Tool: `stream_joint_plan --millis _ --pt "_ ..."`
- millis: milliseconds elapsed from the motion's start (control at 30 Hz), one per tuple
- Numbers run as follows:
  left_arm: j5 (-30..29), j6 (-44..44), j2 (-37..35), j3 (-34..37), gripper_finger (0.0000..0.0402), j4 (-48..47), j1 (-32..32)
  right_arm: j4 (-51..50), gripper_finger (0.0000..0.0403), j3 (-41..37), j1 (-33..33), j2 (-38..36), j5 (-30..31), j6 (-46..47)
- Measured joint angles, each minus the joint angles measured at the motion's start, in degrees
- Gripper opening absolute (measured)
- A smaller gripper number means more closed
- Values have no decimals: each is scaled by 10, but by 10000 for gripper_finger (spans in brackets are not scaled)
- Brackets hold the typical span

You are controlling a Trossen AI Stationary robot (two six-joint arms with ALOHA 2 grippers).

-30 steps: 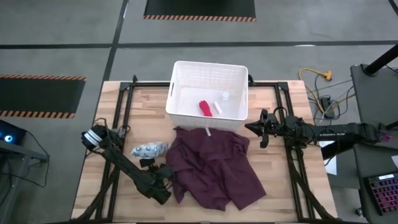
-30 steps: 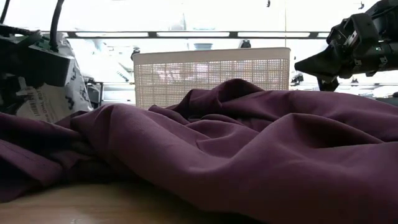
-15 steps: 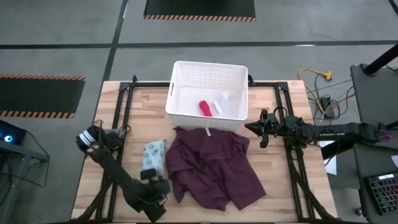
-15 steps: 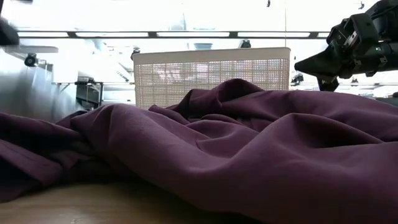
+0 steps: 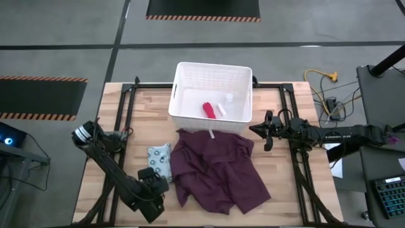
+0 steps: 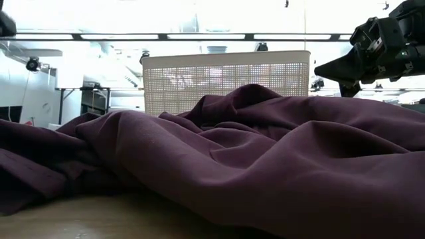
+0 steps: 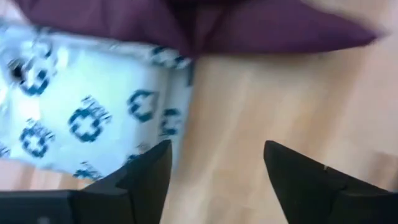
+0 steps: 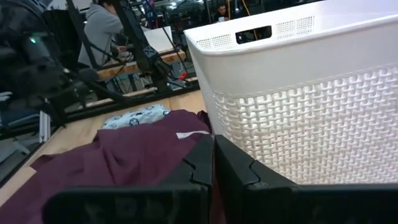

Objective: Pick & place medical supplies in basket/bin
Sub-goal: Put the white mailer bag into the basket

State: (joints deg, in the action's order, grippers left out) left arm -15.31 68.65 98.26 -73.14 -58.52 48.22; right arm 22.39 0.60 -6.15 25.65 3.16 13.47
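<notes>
White plastic basket (image 5: 212,75) standing at the far middle of the wooden bench (image 5: 281,190), lattice walls upright, rim open to above. Inside on its floor: red tube (image 5: 207,110), tiny white stick (image 5: 221,109) just beside it, small white bottle (image 5: 228,98) toward the far right corner. Bare basket floor to the left of these three.

Maroon cloth (image 5: 218,168) spread and rumpled from the basket's near wall toward the near edge, filling the middle of the bench and blocking most of the low view, only the basket's top showing over its folds. Pale green-grey patterned packet (image 5: 159,161) lying flat on bare wood, its right edge touching or slightly tucked under the cloth's left border; cannot tell which. Open wood to the left of the packet and along the near left corner.

Left gripper (image 5: 154,185) low near the front edge, just nearer than the packet, jaws spread apart and empty, pointing at the packet's edge and the bare wood beside it. Right gripper (image 5: 267,131) off the basket's near right corner, apart from the wall, above the cloth's far right border, jaws pressed together with nothing between.

Black frame rails (image 5: 126,107) along both sides of the bench. Person (image 8: 107,28) seated in the room beyond.
</notes>
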Motion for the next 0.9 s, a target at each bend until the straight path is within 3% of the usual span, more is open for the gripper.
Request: stream_joint_plan --millis 200,600,900 --pt "1 26 1 53 259 -2 -3 0 9 0 0 0 0 0" --pt "-1 14 0 88 245 -11 -7 1 9 0 0 0 0 0" --pt "-34 -47 -1 111 241 6 -15 1 9 0 0 0 3 0"
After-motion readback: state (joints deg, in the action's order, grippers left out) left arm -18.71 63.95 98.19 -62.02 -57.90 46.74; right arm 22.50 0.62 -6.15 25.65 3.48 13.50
